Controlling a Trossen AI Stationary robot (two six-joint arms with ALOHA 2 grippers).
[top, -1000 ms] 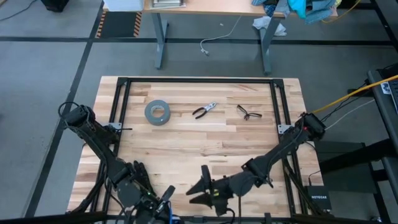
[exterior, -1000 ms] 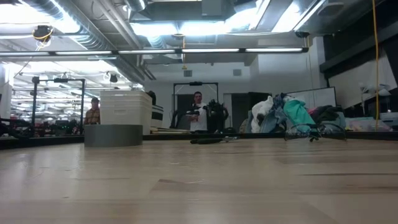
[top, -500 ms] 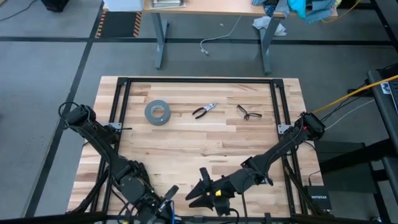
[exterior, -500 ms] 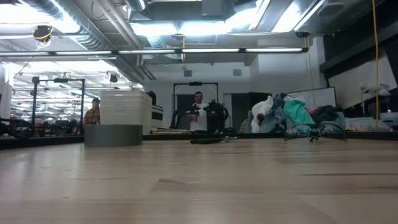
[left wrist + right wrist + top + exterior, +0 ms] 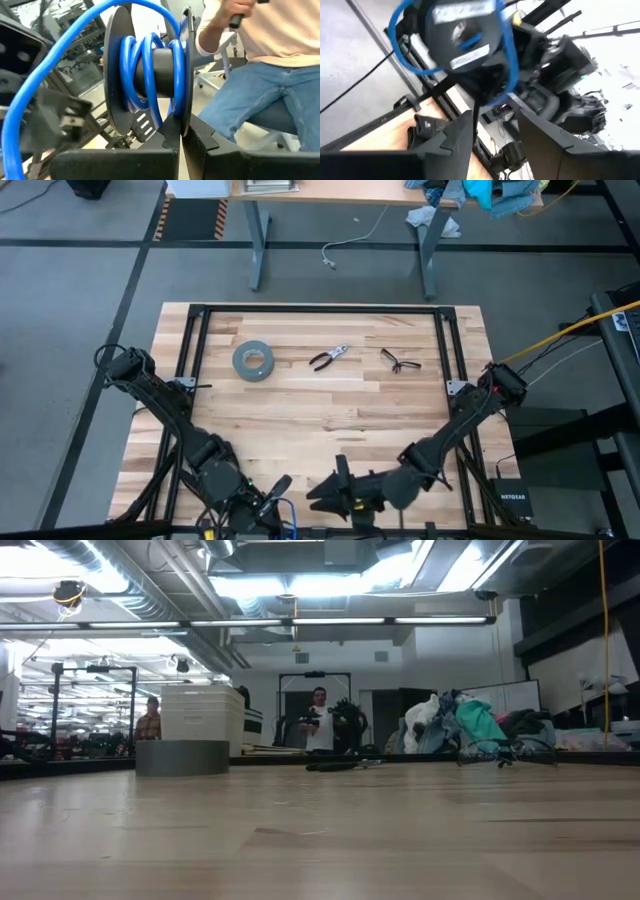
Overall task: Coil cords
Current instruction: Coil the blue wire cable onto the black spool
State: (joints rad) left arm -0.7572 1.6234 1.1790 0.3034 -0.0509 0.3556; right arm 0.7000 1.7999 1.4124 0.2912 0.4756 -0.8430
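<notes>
While both arms hang off the near edge of the worktop (image 5: 330,410), the left claw (image 5: 181,131) is pinched tight on the rim of a black spool (image 5: 150,75) wound with the cords (image 5: 145,60), its axle lying crosswise to the fingers. The right claw (image 5: 495,127) stands part open and empty, just beside and facing the spool, nearer than anything else. A white container shows in the background

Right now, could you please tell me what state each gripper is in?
Left gripper: shut on the black spool wound with blue cord.
Right gripper: open, holding nothing, pointed at the spool.
</notes>
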